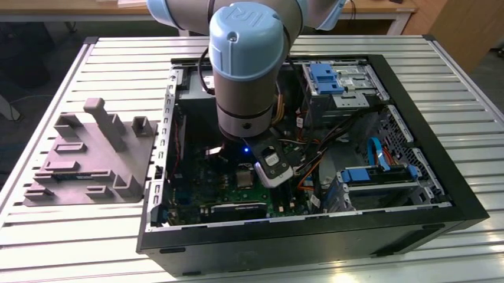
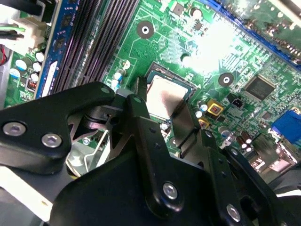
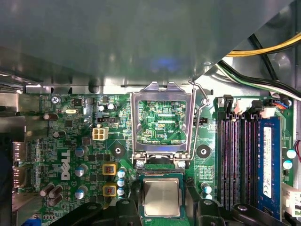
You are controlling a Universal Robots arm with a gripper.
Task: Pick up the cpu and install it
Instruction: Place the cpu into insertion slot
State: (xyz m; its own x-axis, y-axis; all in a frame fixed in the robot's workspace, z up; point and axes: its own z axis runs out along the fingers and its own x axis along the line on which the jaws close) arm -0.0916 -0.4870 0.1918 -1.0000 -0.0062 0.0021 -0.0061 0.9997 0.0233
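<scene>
The cpu is a pale silvery square lying level in the dark socket of the green motherboard; the second wrist view also shows the cpu. My gripper is directly over it, with one black finger beside each of two opposite sides, not yet shut on the chip. In the second wrist view the gripper straddles the chip the same way. In the exterior view the gripper reaches down into the open computer case, low over the board.
The socket's metal load plate stands open just beyond the cpu, its lever raised. Memory slots and a cable bundle lie to one side. A grey plastic tray with upright posts sits outside the case, at the exterior view's left.
</scene>
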